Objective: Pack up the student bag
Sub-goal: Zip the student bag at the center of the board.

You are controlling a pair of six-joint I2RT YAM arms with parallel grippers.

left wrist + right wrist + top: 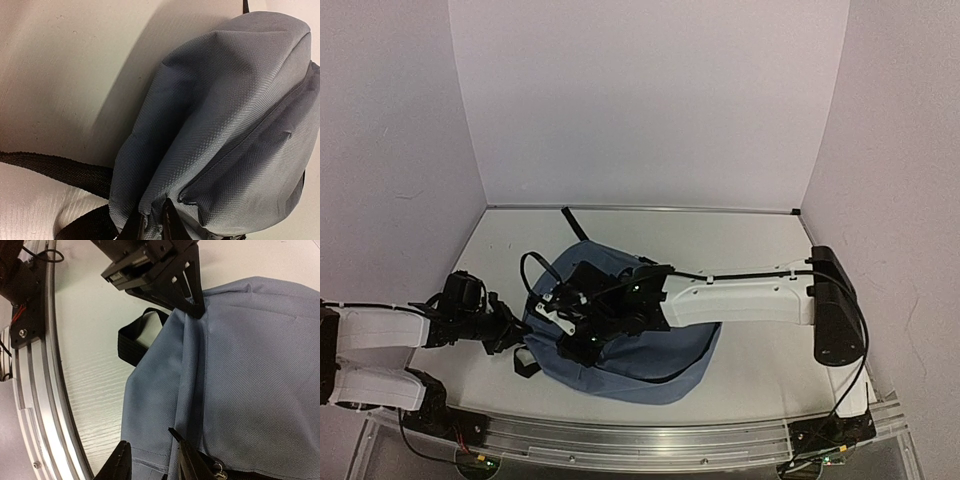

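The slate-blue student bag (645, 362) lies flat on the white table, near the front. My left gripper (513, 330) is at its left edge; the left wrist view shows it (152, 221) shut on a pinched fold of the bag's fabric (235, 100). My right arm reaches left across the bag, and my right gripper (542, 318) is close to the left one. In the right wrist view it (152, 454) is open, its jaws apart over the bag's edge seam (250, 365), with a metal zip slider (218, 469) beside one finger.
A black strap (525, 365) loops out under the bag's left corner, also in the wrist views (50, 167) (132, 340). Another strap (573, 222) trails toward the back wall. The aluminium front rail (30, 390) runs close by the bag.
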